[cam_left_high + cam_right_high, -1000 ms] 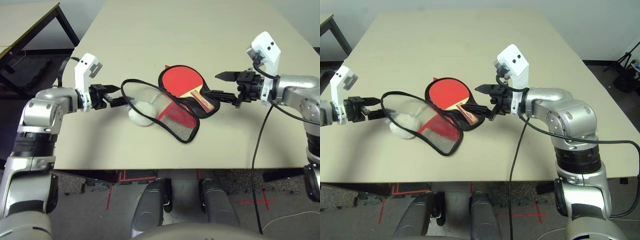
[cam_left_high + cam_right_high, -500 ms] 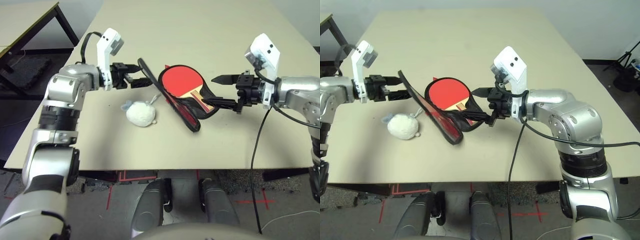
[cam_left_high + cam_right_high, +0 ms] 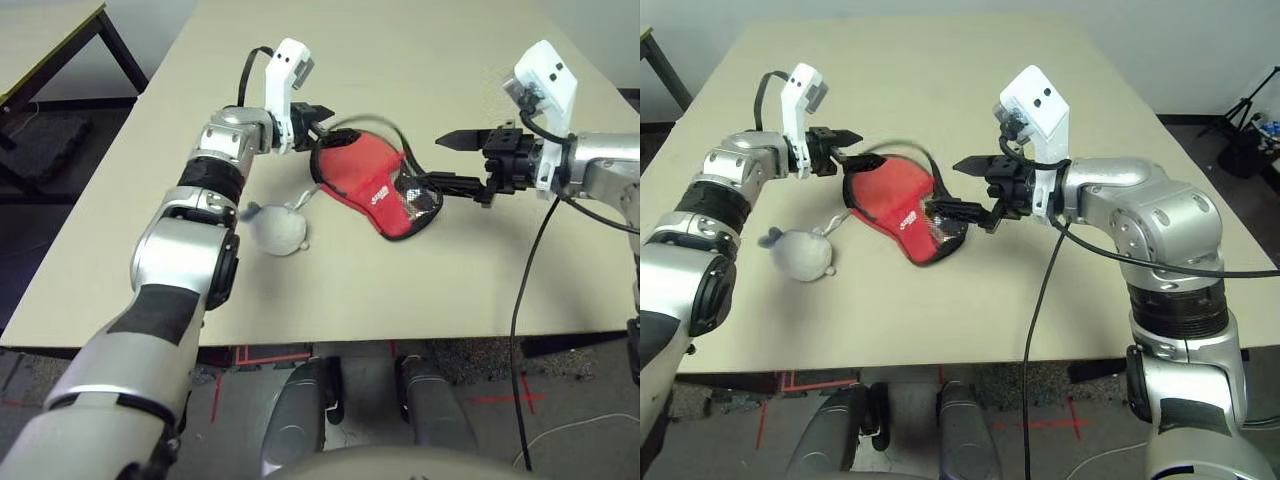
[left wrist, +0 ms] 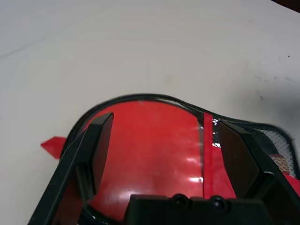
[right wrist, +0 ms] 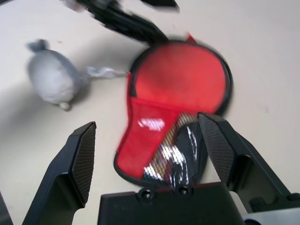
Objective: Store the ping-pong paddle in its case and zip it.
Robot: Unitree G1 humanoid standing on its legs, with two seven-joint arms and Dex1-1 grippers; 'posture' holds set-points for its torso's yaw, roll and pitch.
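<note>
Beige table (image 3: 420, 300): red case (image 3: 372, 180), white logo unreadable; left gripper (image 3: 318, 118) fingers spread, right gripper (image 3: 452, 163) spread.

One red case (image 3: 375, 183), one white pouch (image 3: 277, 227), two hands.

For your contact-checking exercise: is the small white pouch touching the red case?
Apart. In the right wrist view, bare table separates the white pouch from the case; only its cord end reaches toward the case's rim. The left eye view shows the same gap.
</note>
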